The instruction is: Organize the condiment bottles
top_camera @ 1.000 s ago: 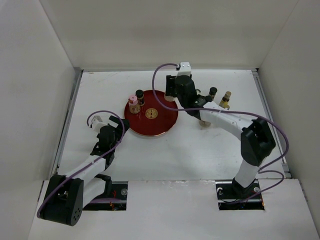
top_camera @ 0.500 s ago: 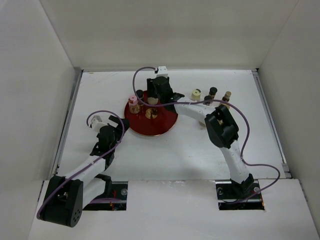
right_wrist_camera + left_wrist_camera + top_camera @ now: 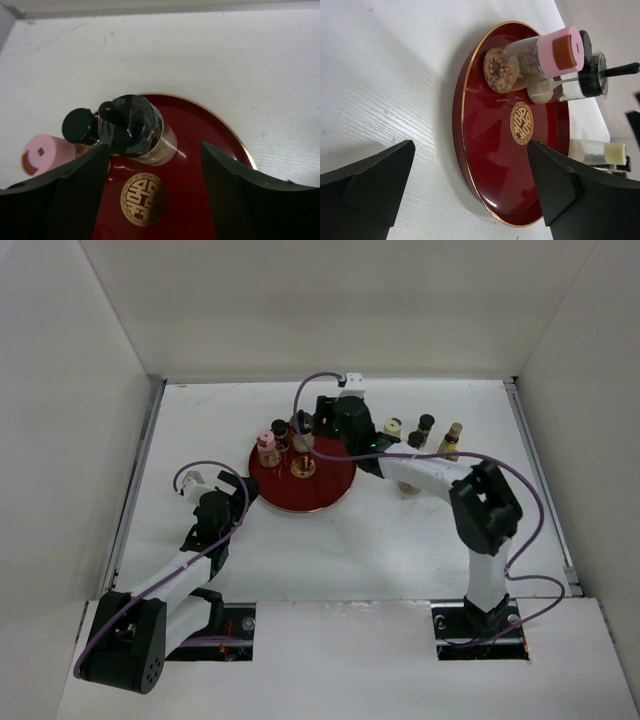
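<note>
While the right pincer (image 3: pixel 153 150) gapes, a black-capped, seemingly clear jar (image 3: pixel 131 125) stands on the red tray (image 3: pixel 200 127).

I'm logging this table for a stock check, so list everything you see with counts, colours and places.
Round red tray with gold emblem: one, middle of the white table.
Pink-capped clear jar: one, tray's rear left.
Round black-capped bottle: one, beside the jar.
Spouted black-capped bottle: one, on tray.
Cream-capped bottle: one, right of tray.
Black-capped bottles on the table: two, beside the cream-capped one.
Tan-capped yellow bottle: one, farthest right.
Left gripper: black, open, at tray's left edge.
Right gripper: black, open, flanking the spouted bottle.
</note>
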Motion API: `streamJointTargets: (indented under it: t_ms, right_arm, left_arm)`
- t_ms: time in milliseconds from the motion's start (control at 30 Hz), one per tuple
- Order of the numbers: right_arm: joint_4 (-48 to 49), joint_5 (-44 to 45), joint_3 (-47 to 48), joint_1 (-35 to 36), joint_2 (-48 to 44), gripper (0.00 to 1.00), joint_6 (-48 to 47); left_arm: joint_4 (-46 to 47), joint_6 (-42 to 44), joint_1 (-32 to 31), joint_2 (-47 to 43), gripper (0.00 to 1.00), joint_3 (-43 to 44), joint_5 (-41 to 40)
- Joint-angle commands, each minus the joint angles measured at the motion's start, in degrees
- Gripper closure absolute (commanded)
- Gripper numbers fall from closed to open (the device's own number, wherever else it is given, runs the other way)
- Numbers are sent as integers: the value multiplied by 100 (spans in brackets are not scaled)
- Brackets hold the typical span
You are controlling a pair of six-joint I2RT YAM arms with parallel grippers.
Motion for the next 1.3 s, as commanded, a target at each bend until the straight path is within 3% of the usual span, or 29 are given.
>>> streamJointTargets:
  t_ms: [0, 133, 200, 300, 467, 667, 1167, 1267]
  right_arm:
    - [814, -21, -725, -332, -1214, 30, 33]
    - [631, 145, -1614, -868, -1909, 64, -108]
    - [447, 242, -1808, -1132, -2068, 67, -135]
    - [-89, 278, -1783, -1528, -2017, 60, -266]
    - [-345, 208, -1564, -1862, -1656, 33, -512]
    - [-468, -29, -1291, -1872, -1305, 23, -837]
    - [-810, -231, -878, -1845, -689, 32, -838]
    - [-750, -153, -895, -1801, -671, 45, -759]
  left_arm:
    - [240, -10, 32, -85, 0, 5, -30]
    - [231, -1, 15, -137, 0, 14, -4]
    - [258, -1, 6, -111, 0, -4, -65]
    - [249, -19, 6, -15, 0, 31, -4]
    - [240, 8, -12, -85, 0, 14, -83]
    - [258, 16, -38, -76, 0, 22, -100]
    - [275, 16, -30, 91, 0, 58, -83]
    - [275, -1, -21, 118, 0, 66, 5]
